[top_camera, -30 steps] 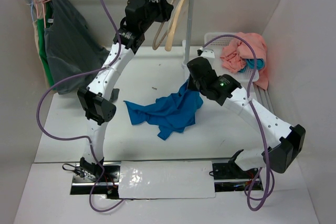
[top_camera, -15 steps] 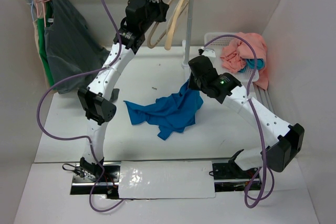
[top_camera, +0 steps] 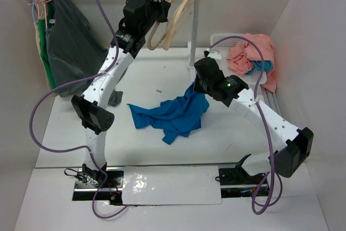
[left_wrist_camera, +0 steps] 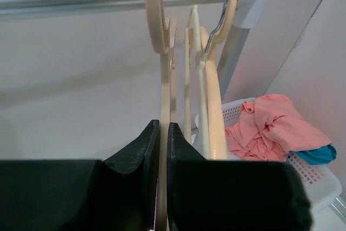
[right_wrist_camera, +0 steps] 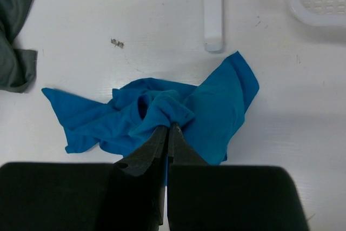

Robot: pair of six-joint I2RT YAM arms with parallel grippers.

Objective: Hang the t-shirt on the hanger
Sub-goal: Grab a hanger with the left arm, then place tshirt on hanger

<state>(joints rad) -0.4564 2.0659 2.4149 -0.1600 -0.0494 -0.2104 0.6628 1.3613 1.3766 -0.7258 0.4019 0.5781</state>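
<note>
White tabletop (top_camera: 146, 74), lightly scuffed. Mid-table: crumpled blue t-shirt (top_camera: 167, 114), mostly spread on the surface, one part bunched up toward the right. Left side: hem of dark grey shirt (right_wrist_camera: 13, 52) resting on the surface. Just behind the t-shirt: white rack foot (right_wrist_camera: 213, 9); small dark speck (right_wrist_camera: 115, 42) well left of it. Back right: white mesh basket (top_camera: 219, 38).

The left gripper (left_wrist_camera: 163, 129), open a second ago, now pinches the hanger (left_wrist_camera: 165, 79), whose lower end swings toward the frame's upper left. The left arm's elbow (top_camera: 92, 113) sits lower and farther left.
</note>
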